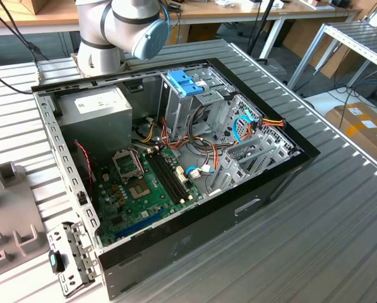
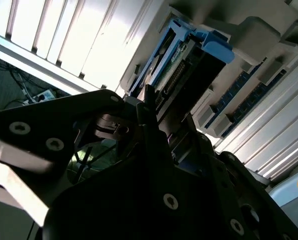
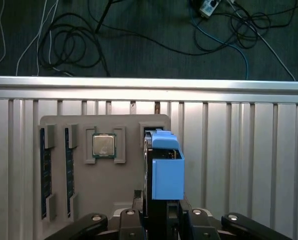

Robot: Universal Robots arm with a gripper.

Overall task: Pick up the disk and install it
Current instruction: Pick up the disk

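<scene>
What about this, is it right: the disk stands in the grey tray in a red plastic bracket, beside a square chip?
Not red: in the first wrist view the plastic bracket on the disk is light blue. The gripper holds the disk above the grey tray, beside the square chip.

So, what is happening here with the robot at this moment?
A single robot arm is working on the disk. In the first wrist view its gripper is right at the disk, which is held on edge with a light-blue bracket on it, over a grey tray that also carries a processor. The disk is gripped. The open computer case lies on the metal table; the disk is not yet installed.
</scene>
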